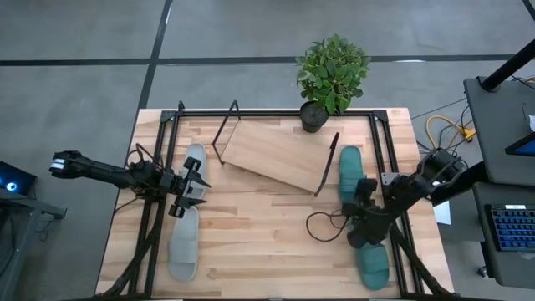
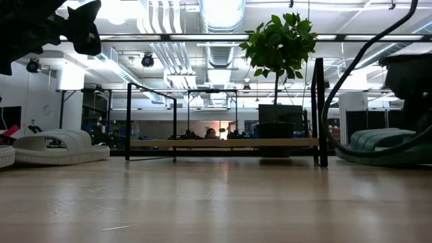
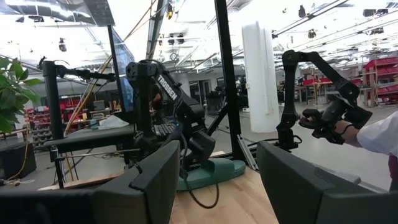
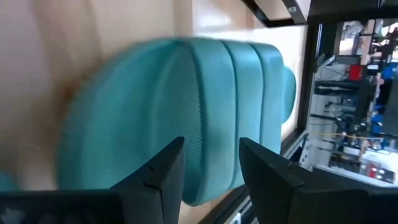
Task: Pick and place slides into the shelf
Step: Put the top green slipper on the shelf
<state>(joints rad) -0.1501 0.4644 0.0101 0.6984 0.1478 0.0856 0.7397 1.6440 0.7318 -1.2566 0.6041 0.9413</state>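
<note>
Wooden tabletop [image 1: 259, 242] under bright workshop lights, and the shelf [image 1: 276, 156] sits at the far middle with nothing on its slanted board. Two teal slides [image 1: 349, 171] lie along the right edge, two grey slides [image 1: 185, 247] along the left. Right gripper [image 4: 210, 163] hovers over a teal slide's broad strap [image 4: 205, 106], fingers parted and holding nothing. Looks like the approach for the first pick; next it needs to drop lower and close across that strap. Left gripper [image 1: 194, 189] waits above the grey pair, fingers apart, empty too. A potted plant [image 1: 331, 77] stands behind the shelf.
</note>
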